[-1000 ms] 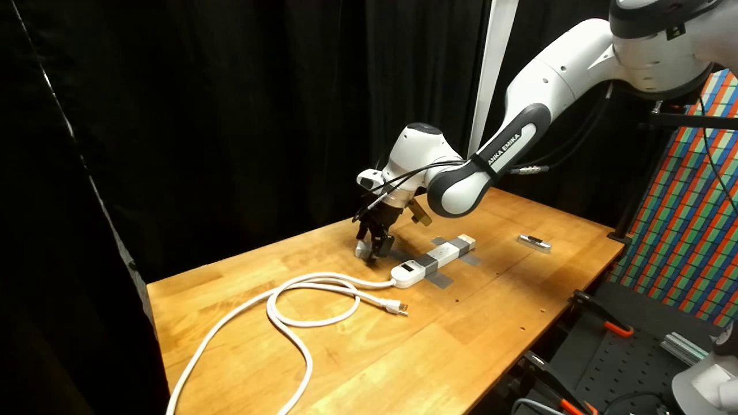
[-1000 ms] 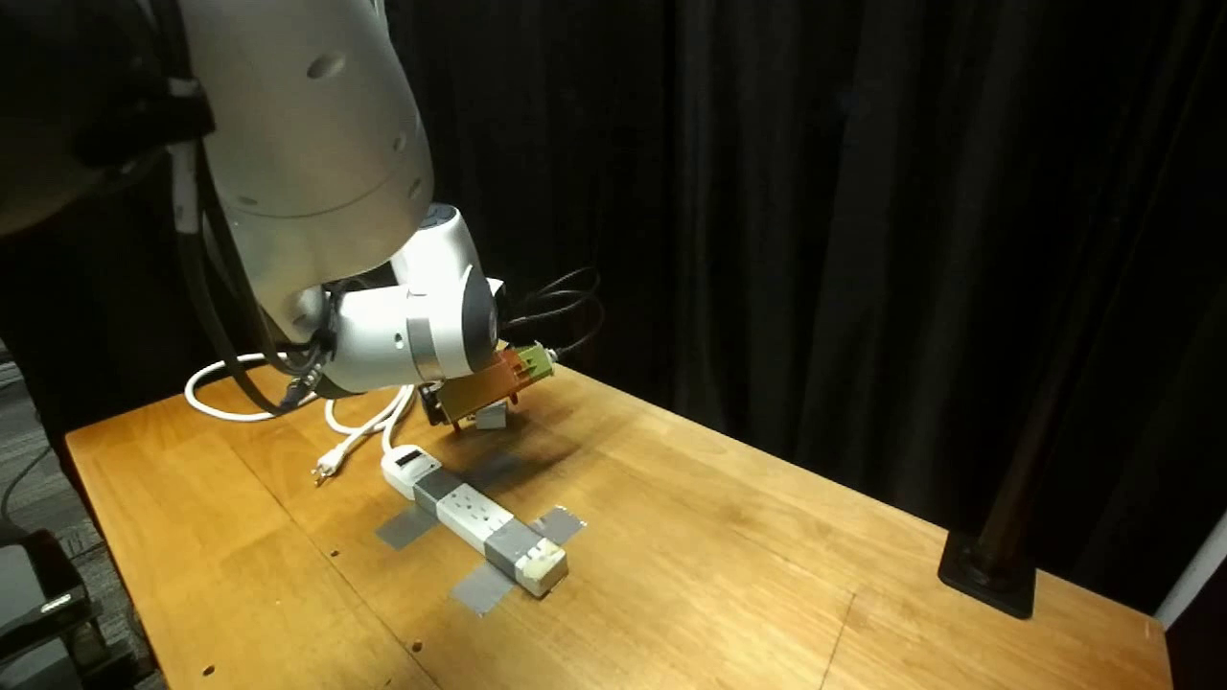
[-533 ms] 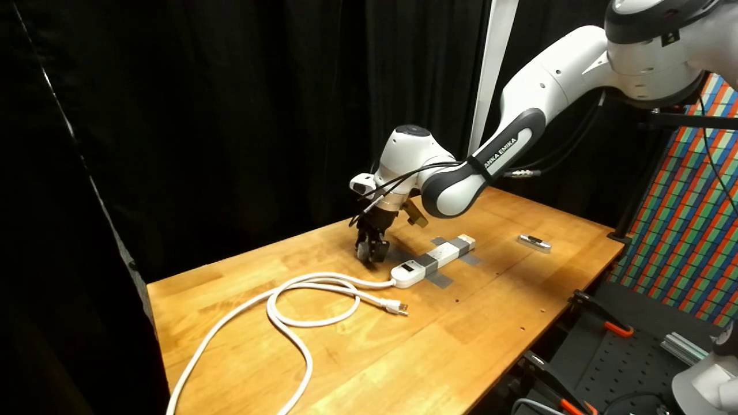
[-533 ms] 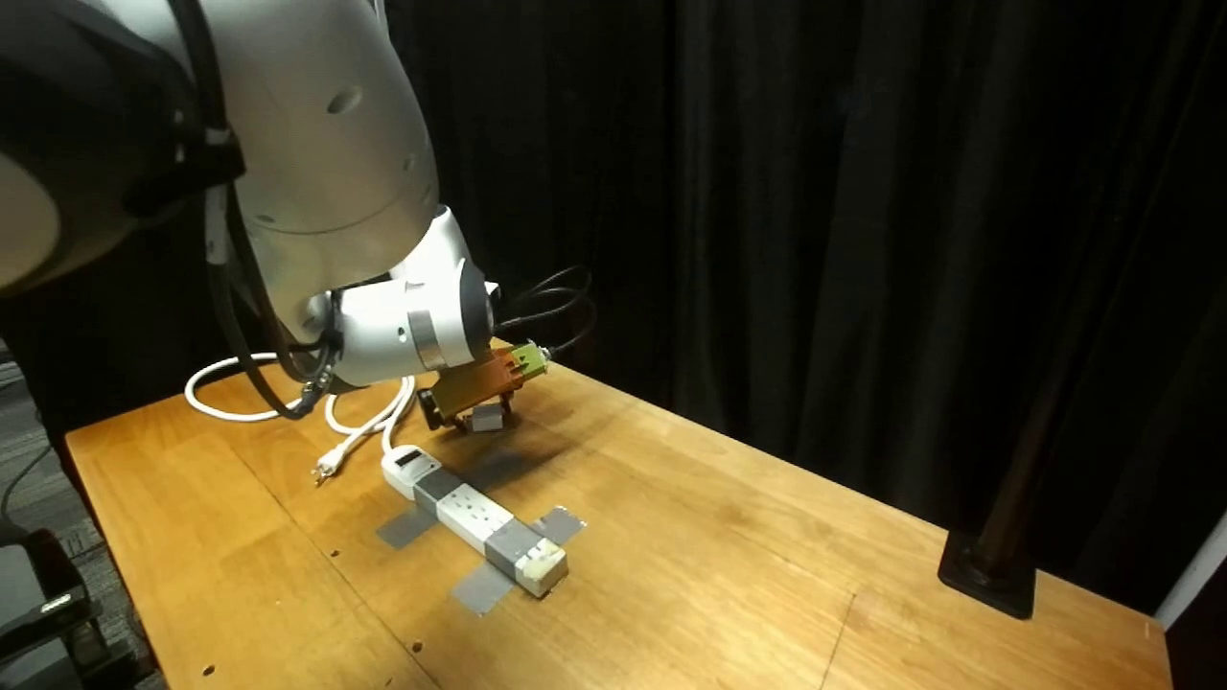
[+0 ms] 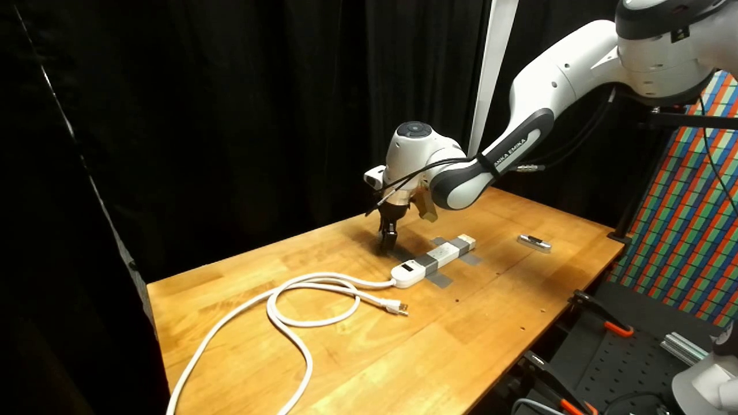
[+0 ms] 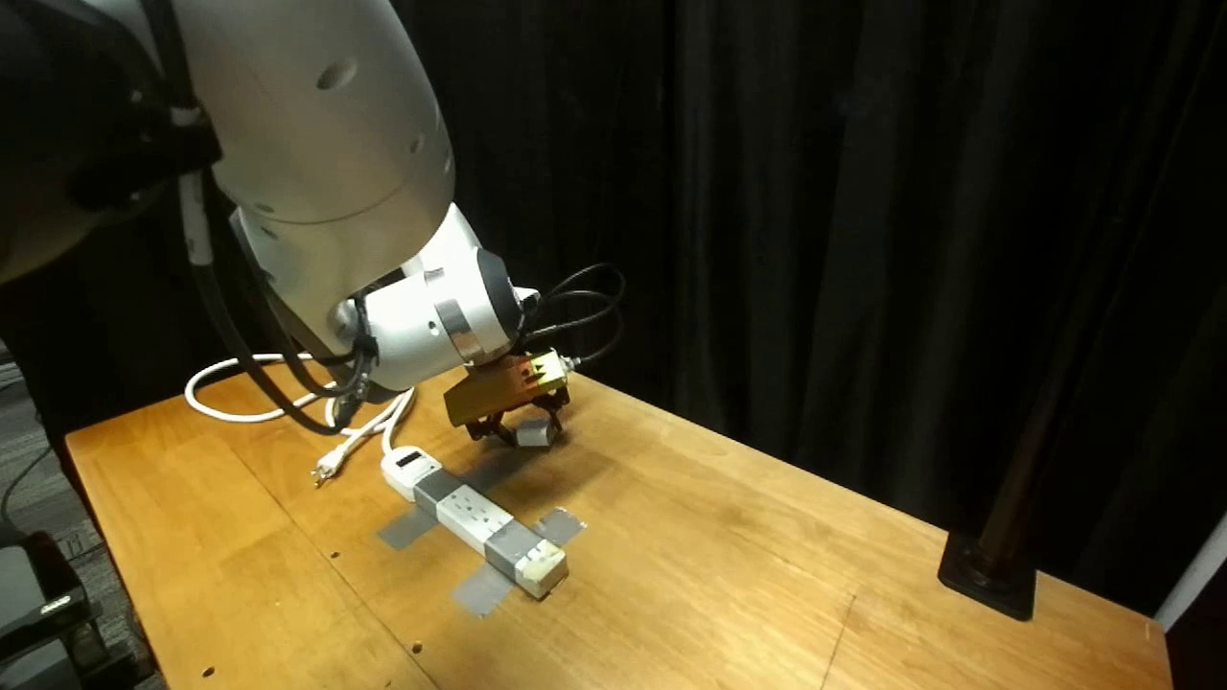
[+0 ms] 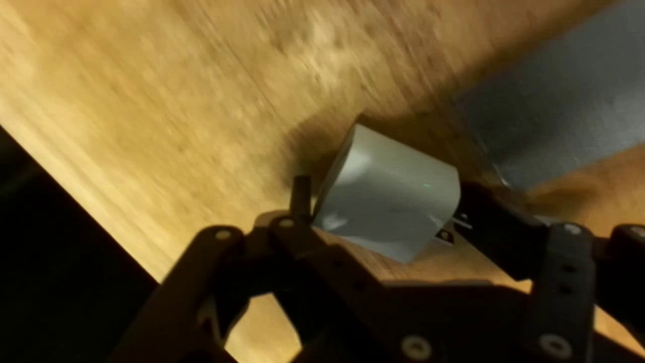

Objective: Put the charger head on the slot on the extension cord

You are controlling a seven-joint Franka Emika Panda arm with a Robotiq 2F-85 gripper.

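Fingers [image 7: 504,232] clamped on the charger head [image 7: 390,194], one each side; can't tell if it touches the counter [image 6: 729,575]. Head's between the extension cord [image 6: 472,516] and the counter's long edge by the black curtain [image 6: 786,240], apart from the cord. Cord held down by grey tape [image 6: 511,544] across it.

You see the wooden tabletop [image 5: 369,363] brightly lit against a dim black curtain [image 5: 259,115]; your wrist view is softly blurred; there the charger head [image 7: 393,194] gleams beside dark shadow [image 7: 315,143].
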